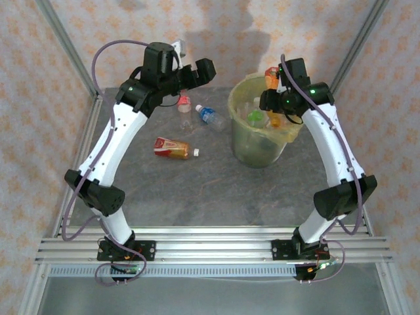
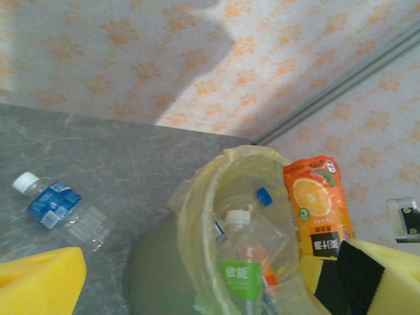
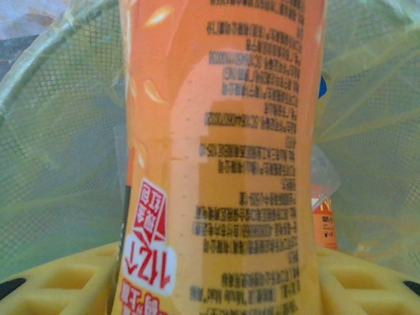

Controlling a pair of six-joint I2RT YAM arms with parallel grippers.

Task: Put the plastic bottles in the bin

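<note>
Gripping orange bottle (image 3: 223,131) with right gripper (image 3: 216,282), half closed round it, up over far rim of bin (image 1: 244,134). Holding left gripper (image 2: 197,282) wide open, empty, above table (image 1: 197,197) near blue-label bottle (image 2: 56,205). Risk: letting go this close to rim, glancing off edge or off bottles inside (image 2: 239,262), landing back on table.

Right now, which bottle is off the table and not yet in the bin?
The orange-labelled bottle, gripped by the right gripper above the bin; the blue-labelled bottle and red-labelled bottle lie on the table, a green-labelled bottle sits inside.
</note>
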